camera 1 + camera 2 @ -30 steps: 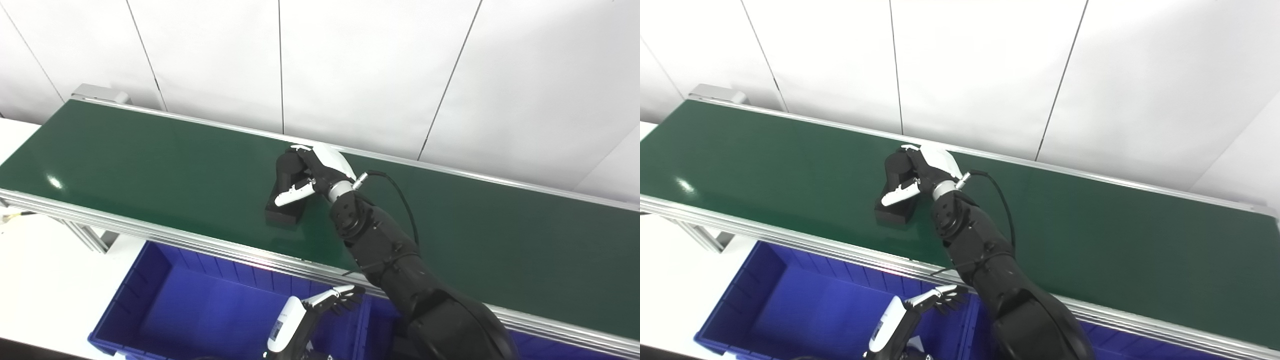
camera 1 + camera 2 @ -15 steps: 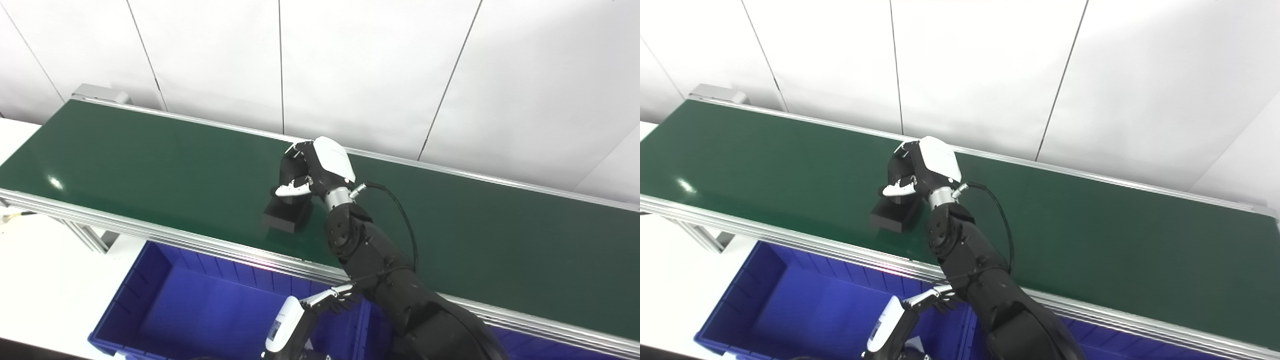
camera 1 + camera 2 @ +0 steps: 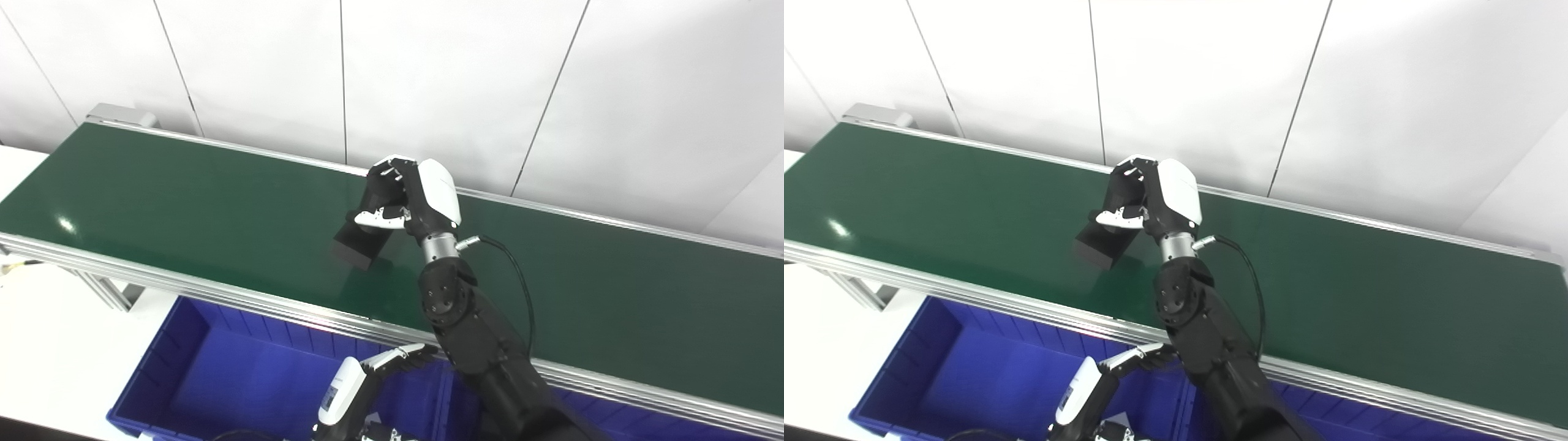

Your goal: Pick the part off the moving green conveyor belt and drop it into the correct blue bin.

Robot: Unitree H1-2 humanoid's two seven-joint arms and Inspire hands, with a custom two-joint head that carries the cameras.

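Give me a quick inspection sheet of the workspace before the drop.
Surface: green belt, bare apart from the held block.
Job's things: black block tilted, lifted off the belt; blue bin below the near rail.
Clutter: small yellowish and black item at the far left edge, below the belt.
Hands: right hand shut on the block; left hand open over the bin.
Cables: black cable looping from the right wrist.
Surroundings: white wall panels behind; white tabletop at left.

White wall panels [image 3: 441, 79], split by thin dark vertical seams, behind the line. White tabletop [image 3: 55, 343] at lower left. Grey metal leg frame [image 3: 101, 288] standing on it. Small grey metal housing [image 3: 122, 114] at far left end.
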